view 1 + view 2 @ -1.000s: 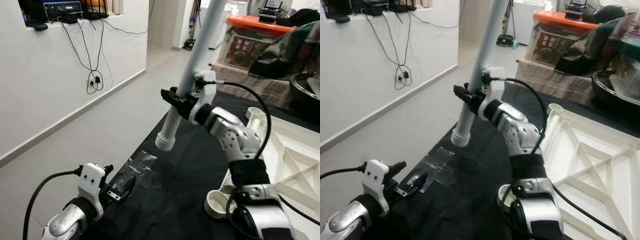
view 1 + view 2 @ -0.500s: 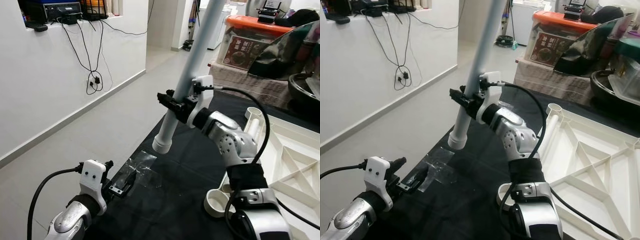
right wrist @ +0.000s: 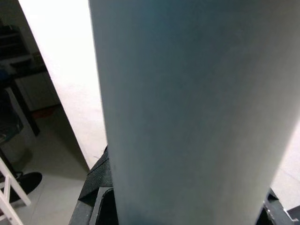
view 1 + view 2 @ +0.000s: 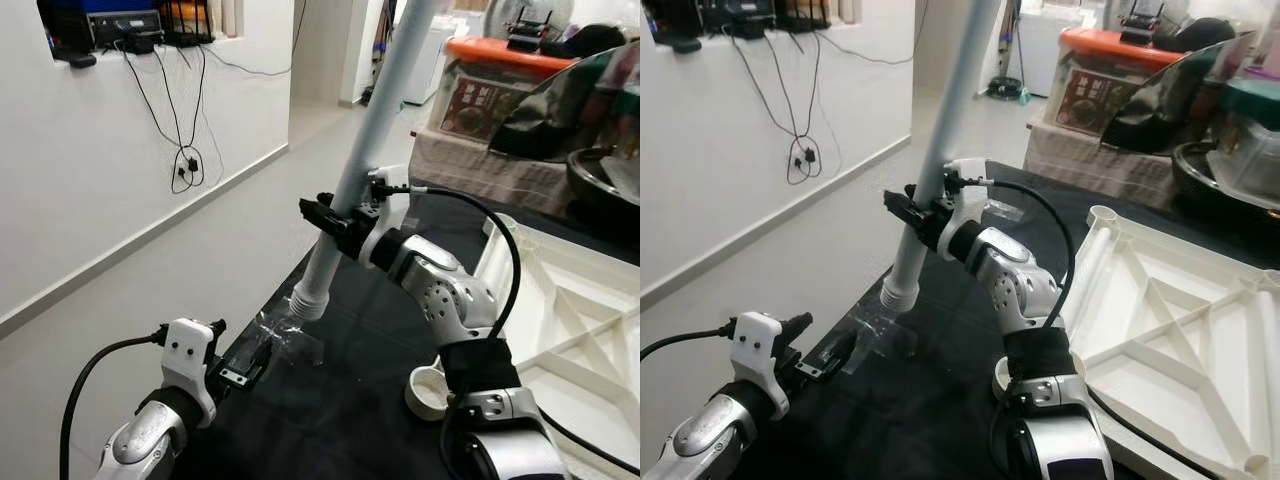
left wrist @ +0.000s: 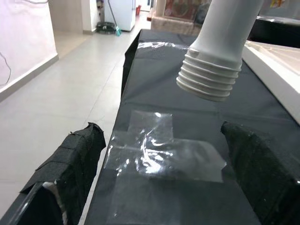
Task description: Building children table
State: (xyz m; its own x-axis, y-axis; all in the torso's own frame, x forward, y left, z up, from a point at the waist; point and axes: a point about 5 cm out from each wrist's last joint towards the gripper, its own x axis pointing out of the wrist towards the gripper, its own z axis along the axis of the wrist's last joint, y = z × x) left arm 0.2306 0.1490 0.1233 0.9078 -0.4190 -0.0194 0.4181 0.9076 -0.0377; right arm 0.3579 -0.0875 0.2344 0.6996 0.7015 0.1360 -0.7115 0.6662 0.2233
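A long white table leg [image 4: 365, 130] with a threaded lower end [image 5: 208, 79] hangs tilted above the black-covered table [image 4: 340, 420]. My right gripper [image 4: 328, 216] is shut on its lower part; in the right wrist view the leg [image 3: 187, 108] fills the space between the fingers. The white tabletop [image 4: 1160, 330] lies upside down at the right, ribs up, with round leg sockets [image 4: 1107, 216] at its corners. My left gripper [image 4: 243, 367] stands open low at the table's near left edge, its padded fingers [image 5: 70, 159] either side of a patch of clear tape [image 5: 164, 152].
Another socket [image 4: 428, 390] of the tabletop shows beside my right forearm. A white wall with hanging cables [image 4: 185, 150] runs along the left, past a strip of floor. A box with an orange lid [image 4: 500, 85] and dark bags stand behind the table.
My right gripper has carried the leg left and downward, so the threaded end now hangs just above the tape near the table's left edge. The left gripper has barely moved.
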